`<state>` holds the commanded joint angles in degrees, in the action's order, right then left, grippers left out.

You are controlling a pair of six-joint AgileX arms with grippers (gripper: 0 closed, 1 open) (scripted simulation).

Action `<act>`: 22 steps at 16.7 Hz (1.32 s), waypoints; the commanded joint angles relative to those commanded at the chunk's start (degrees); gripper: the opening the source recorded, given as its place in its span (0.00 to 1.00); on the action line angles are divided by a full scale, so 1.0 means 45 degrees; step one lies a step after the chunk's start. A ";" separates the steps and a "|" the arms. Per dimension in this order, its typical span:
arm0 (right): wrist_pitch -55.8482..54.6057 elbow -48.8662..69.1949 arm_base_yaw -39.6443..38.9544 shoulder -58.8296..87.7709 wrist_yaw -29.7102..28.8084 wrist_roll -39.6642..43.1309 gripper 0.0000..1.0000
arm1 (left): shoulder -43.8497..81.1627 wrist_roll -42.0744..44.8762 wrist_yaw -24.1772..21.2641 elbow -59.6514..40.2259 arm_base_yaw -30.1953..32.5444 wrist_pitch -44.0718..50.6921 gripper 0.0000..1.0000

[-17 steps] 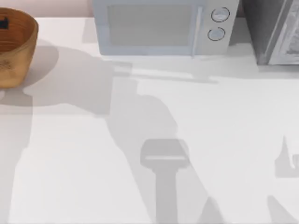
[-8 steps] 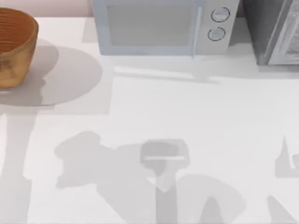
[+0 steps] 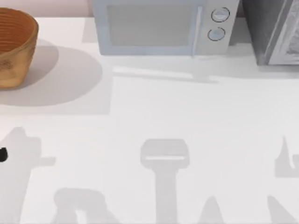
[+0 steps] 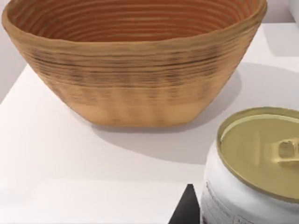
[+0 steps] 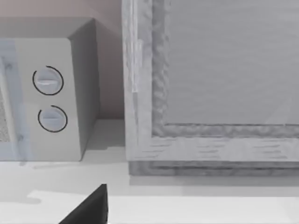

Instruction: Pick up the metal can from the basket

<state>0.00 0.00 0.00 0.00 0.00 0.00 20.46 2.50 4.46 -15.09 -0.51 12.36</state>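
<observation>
White table (image 3: 187, 112) spreads across the top view, the biggest thing in sight, crossed by grey shadows of the arms. Along its far edge stands a pale microwave (image 3: 161, 25) with two round dials, and to its right the corner of a grey cabinet (image 3: 271, 30); the right wrist view faces both at close range.

At the table's far left corner sits the basket (image 3: 16, 46), orange-brown and ribbed. From above, the part of its inside that can be seen holds nothing. The left wrist view looks at its outer wall with the rim above.

Smaller again is the metal can (image 4: 254, 172), close to the left wrist camera, its tan-gold lid with a pull tab facing up and its whitish side below. It is outside the basket, apart from its wall and nearer the camera.

A small dark bit of the left gripper (image 3: 2, 154) shows at the table's left edge, well in front of the basket. The can's closeness to the wrist camera suggests the claw is clamped on it, though the fingers cannot be made out. The right arm appears parked.

By this reading the lift is essentially done; what remains is a steady hold, without tilting the can.
</observation>
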 joint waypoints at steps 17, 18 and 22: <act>0.0000 0.0000 0.0000 0.0000 0.0000 0.0000 1.00 | -0.3999 -0.0561 -0.1227 0.3022 0.0142 -0.3176 0.00; 0.0000 0.0000 0.0000 0.0000 0.0000 0.0000 1.00 | -0.3548 -0.0582 -0.1449 0.2759 0.0189 -0.3547 0.00; 0.0000 0.0000 0.0000 0.0000 0.0000 0.0000 1.00 | -0.1148 -0.0641 -0.2720 0.1403 0.0443 -0.5393 0.00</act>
<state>0.00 0.00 0.00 0.00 0.00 0.00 15.30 -0.38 -7.77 -8.77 1.49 -11.91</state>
